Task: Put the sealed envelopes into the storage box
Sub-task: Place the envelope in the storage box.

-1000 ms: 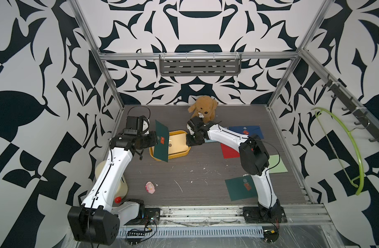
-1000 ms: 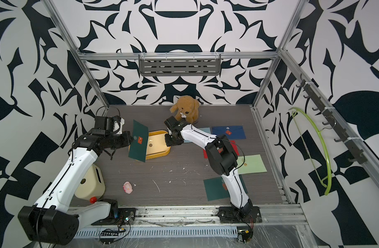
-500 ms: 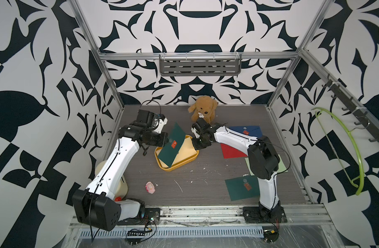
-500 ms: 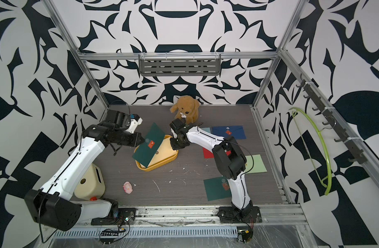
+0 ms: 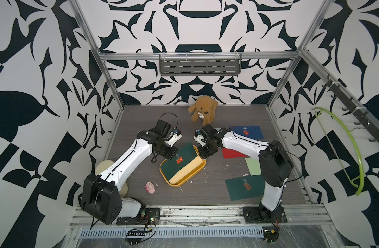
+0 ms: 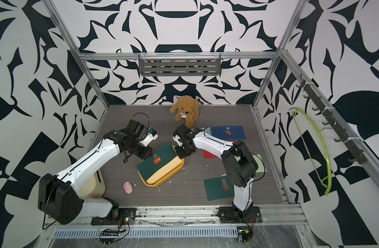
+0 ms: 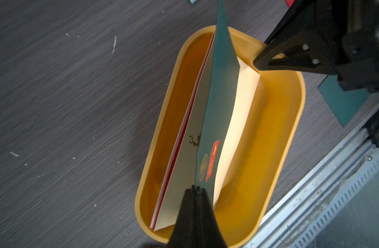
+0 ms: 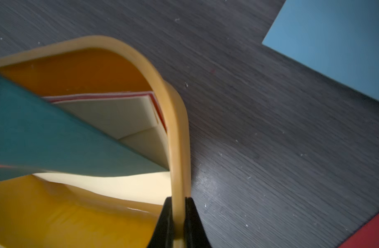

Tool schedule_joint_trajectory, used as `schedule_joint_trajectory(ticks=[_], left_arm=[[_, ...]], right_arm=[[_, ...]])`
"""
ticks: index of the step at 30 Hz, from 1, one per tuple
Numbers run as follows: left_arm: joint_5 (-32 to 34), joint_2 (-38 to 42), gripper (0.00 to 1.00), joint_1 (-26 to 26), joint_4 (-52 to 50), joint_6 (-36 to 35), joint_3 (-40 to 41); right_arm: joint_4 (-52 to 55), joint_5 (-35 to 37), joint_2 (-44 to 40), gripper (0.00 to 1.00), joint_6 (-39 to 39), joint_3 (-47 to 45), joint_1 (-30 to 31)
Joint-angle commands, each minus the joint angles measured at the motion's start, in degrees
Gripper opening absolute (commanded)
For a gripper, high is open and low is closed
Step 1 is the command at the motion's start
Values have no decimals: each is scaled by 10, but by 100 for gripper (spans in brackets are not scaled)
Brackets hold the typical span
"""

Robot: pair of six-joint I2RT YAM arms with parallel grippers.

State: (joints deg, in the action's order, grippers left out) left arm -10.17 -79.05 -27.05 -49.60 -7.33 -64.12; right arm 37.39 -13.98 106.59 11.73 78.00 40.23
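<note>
- Over the yellow box (image 7: 270,139), the left gripper (image 7: 196,189) is closed tight on one edge of a dark green envelope (image 5: 184,153). This envelope leans into the box, and its far corner touches the inside of the rim. It is not yet flat and not yet let go.
- At the short end of the box away from the left gripper, the right gripper (image 8: 177,199) pinches the rim between narrow jaws, probably to keep the box steady.
- Inside the box a cream envelope (image 7: 246,90) lies under the green one, and a red envelope (image 7: 183,128) lies beneath the cream one. Whether more are between them, I cannot tell.
- Outside the box, on the right arm's side, five lie flat: a navy envelope (image 5: 247,132), a light blue envelope (image 8: 334,47), a second red envelope (image 5: 232,152), a pale green envelope (image 5: 253,166) and a second dark green envelope (image 5: 244,186).
- By my judgement the task is near its middle.
</note>
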Motion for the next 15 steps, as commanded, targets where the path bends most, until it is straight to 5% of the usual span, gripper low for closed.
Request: schedule_joint_trajectory(ticks=[1, 11, 15], left_arm=[[17, -3, 0, -8, 57, -2, 19], [36, -44, 1, -21, 30, -4, 30], [51, -54, 12, -24, 30, 3, 22]], right_arm=[[-19, -32, -27, 9, -7, 1, 5], [-50, -36, -29, 9, 22, -8, 6], [-58, -32, -30, 9, 36, -15, 6]])
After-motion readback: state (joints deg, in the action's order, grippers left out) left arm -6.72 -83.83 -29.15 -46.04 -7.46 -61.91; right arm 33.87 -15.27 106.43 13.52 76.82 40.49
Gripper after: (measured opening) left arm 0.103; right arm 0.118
